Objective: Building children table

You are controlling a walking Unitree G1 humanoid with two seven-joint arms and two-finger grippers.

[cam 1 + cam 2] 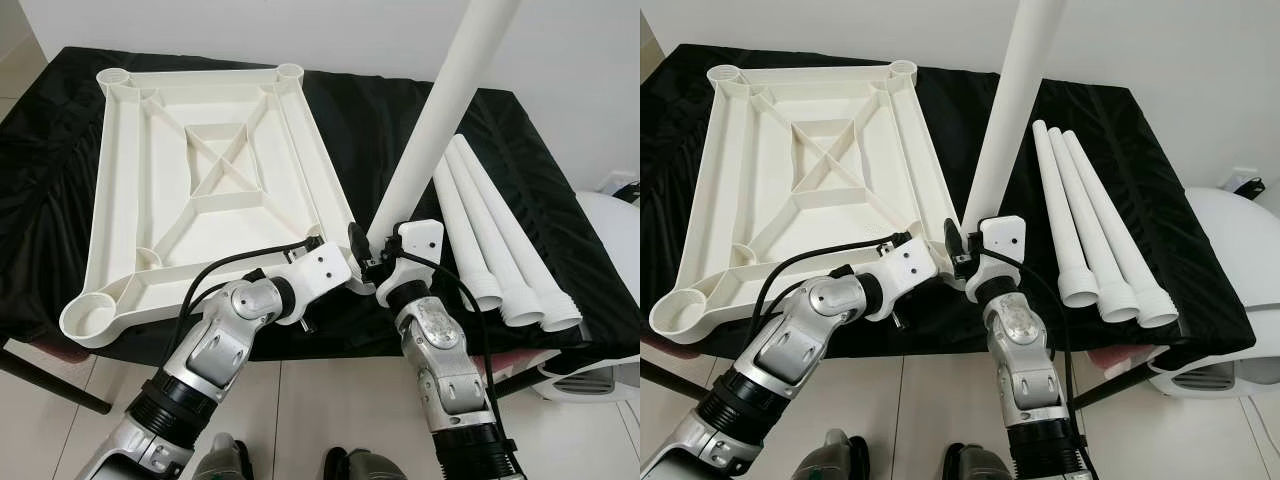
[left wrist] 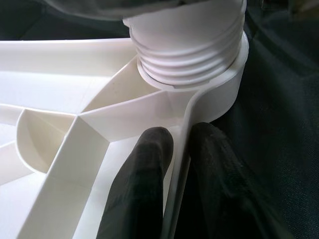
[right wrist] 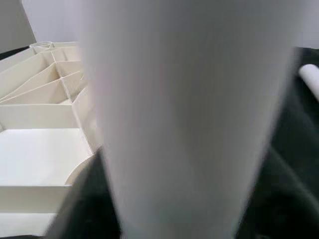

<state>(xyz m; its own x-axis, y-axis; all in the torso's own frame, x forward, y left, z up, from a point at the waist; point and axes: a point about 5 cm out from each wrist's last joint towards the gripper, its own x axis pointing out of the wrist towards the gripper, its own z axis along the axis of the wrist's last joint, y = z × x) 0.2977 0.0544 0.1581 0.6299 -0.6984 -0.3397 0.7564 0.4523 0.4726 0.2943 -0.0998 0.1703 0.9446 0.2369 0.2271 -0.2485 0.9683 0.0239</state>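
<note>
A white table top (image 1: 120,200) lies upside down on a black-covered table (image 1: 50,150), ribs facing up. At its near right corner a white leg (image 1: 440,110) stands tilted, its threaded end (image 2: 187,55) sitting in the corner socket (image 2: 227,94). My right gripper (image 1: 385,262) is shut on the leg's lower part; the leg (image 3: 189,114) looms close in the right wrist view. Just left of that socket, my left gripper (image 2: 182,144) is shut on the top's thin rim (image 2: 182,149), with one black finger (image 2: 142,184) inside the rim and the other outside.
Three more white legs (image 1: 500,230) lie side by side on the black cloth to the right, threaded ends toward me. A white rounded appliance (image 1: 610,230) stands on the floor beyond the table's right end. The near table edge is close to my arms.
</note>
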